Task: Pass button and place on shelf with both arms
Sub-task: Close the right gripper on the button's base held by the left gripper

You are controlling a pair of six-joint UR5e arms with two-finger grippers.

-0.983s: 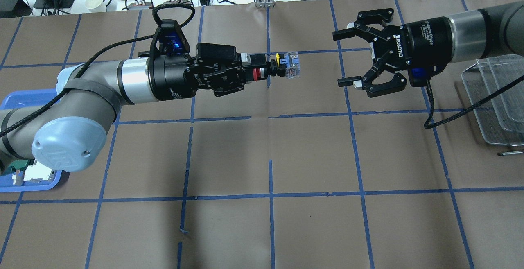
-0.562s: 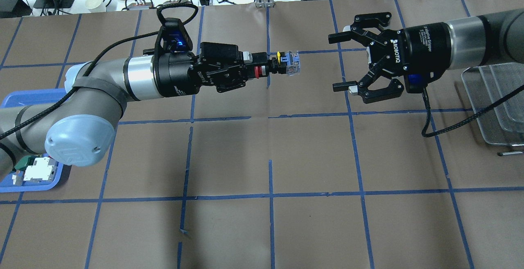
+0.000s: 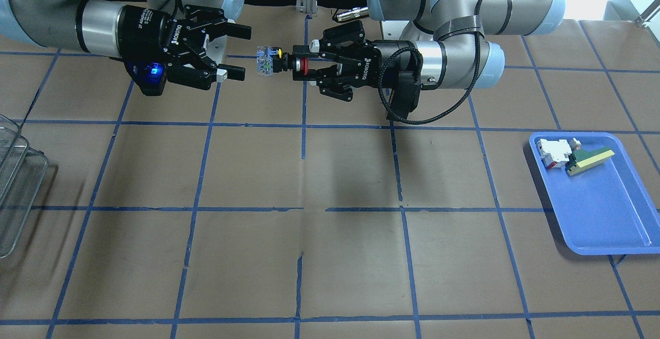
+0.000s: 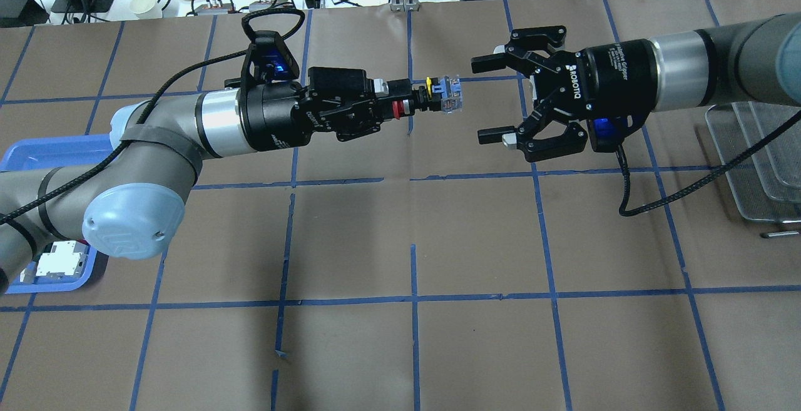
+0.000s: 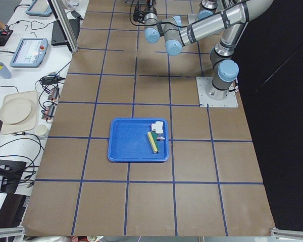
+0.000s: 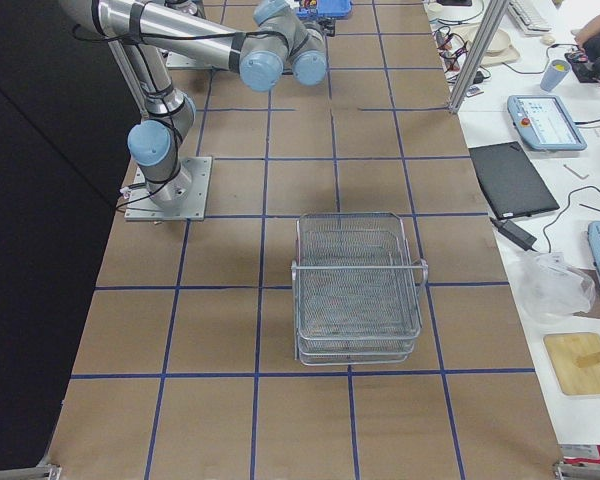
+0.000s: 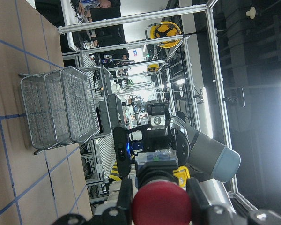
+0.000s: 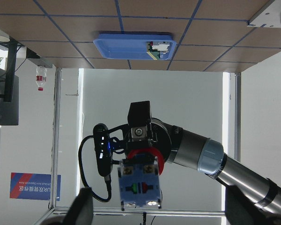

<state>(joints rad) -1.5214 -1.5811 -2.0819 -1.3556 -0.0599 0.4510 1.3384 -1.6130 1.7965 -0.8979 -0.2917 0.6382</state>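
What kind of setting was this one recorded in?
Most likely a robotics lab or test workshop: the table is taped into a blue grid, a teach pendant lies beside it, and aluminium framing with what looks like a yellow hard hat stands behind.

Over the middle of the counter, the left tool and the right tool point at each other. The button, gripped in the left tool, lies between them, near the right tool's spread jaws but apart. The shelf stands at the counter's right end, the tray at its left, holding a switch block and a wedge block side by side.
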